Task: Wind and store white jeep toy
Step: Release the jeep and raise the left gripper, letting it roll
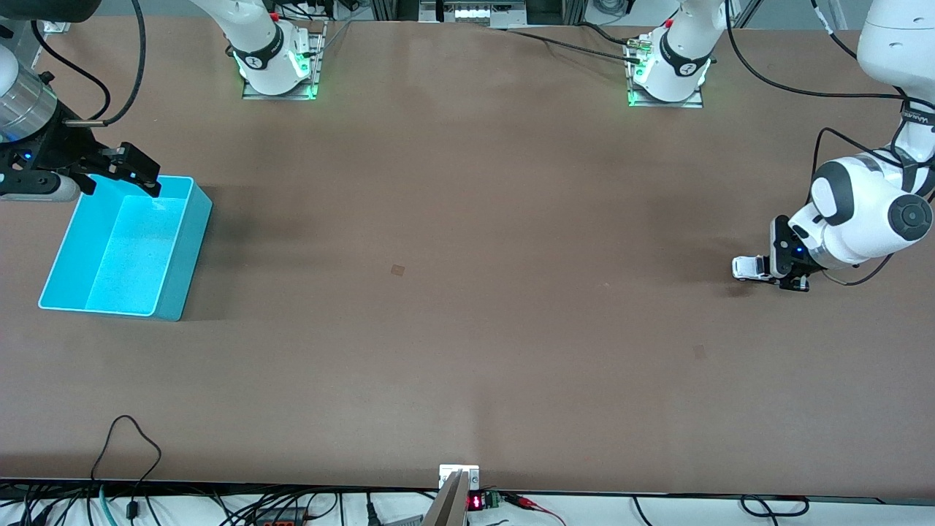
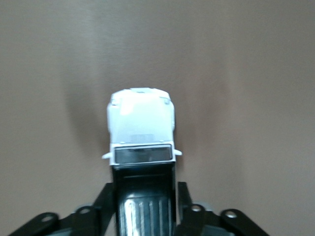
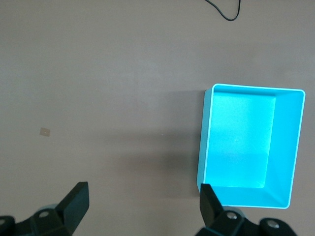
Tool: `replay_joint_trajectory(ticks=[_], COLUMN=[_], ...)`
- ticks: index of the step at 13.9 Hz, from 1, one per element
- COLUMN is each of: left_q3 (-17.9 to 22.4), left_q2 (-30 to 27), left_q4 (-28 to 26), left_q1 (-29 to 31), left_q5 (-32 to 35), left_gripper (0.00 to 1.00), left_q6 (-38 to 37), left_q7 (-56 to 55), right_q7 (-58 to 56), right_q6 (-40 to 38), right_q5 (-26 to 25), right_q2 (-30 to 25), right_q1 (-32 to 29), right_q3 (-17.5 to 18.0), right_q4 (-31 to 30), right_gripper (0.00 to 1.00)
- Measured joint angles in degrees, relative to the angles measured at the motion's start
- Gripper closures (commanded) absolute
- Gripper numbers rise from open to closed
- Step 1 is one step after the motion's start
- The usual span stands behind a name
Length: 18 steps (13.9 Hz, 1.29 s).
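A: Two grippers show, one at each end of the desk. The left gripper [image 1: 776,272] is down at the table [image 1: 467,292] near the edge at the left arm's end, about midway between the robots' edge and the camera's edge. It is opening around the white jeep toy [image 1: 746,268].

B: How much of the toy does the front view give?

A: Only the white nose poking out of the fingers; the rest is covered by the gripper and wrist. The left wrist view fills that in: the white jeep toy [image 2: 141,125] from above, white bonnet, dark windscreen band, and the black rear roof panel between the two black fingers [image 2: 184,196], which are opening. Its wheels are hidden, so whether they rest on the table cannot be told from there.

B: And the right arm?

A: It waits. The right gripper [image 1: 124,169] hangs over the rim of the cyan bin [image 1: 182,241] closest to the robots, near the edge at the right arm's end. Its jaws stand wide apart with nothing between them.

B: Does its wrist view add anything?

A: It looks straight down into the cyan bin [image 3: 206,142], showing a bare floor, which the front view gives only at a slant. The right gripper [image 3: 142,199] there is cut off by the frame, only the two black fingertips [image 3: 76,199] rising into view. A small pale patch [image 3: 45,131] lies on the table, and a loop of black cable [image 3: 224,12] is clipped by the frame's edge.
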Motion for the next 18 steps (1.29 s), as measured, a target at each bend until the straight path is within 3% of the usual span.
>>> replay_joint_trajectory(ticks=[2, 9, 13, 18], left_q3=[-0.1, -2.2, -4.3, -5.0], left_q2=[1.5, 0.6, -2.4, -3.7], left_q4=[0.9, 8.8, 13.1, 19.3], left_q1=[0.0, -0.2, -1.5, -7.6], left_q5=[0.0, 0.0, 0.0, 0.0], left_gripper=[0.0, 0.0, 0.0, 0.0], left_q6=[-1.6, -17.7, -28.9, -40.9], left_q7=[0.0, -2.6, -10.8, -24.1], right_q7=[0.0, 0.0, 0.0, 0.0], right_q6=[-0.1, -0.5, -0.5, -0.5], right_q5=[0.0, 0.0, 0.0, 0.0], right_q2=[0.0, 0.0, 0.0, 0.0], right_q1=[0.0, 0.0, 0.0, 0.0], right_q3=[0.0, 0.0, 0.0, 0.0], right_q4=[0.0, 0.0, 0.0, 0.0], right_gripper=[0.0, 0.0, 0.0, 0.0])
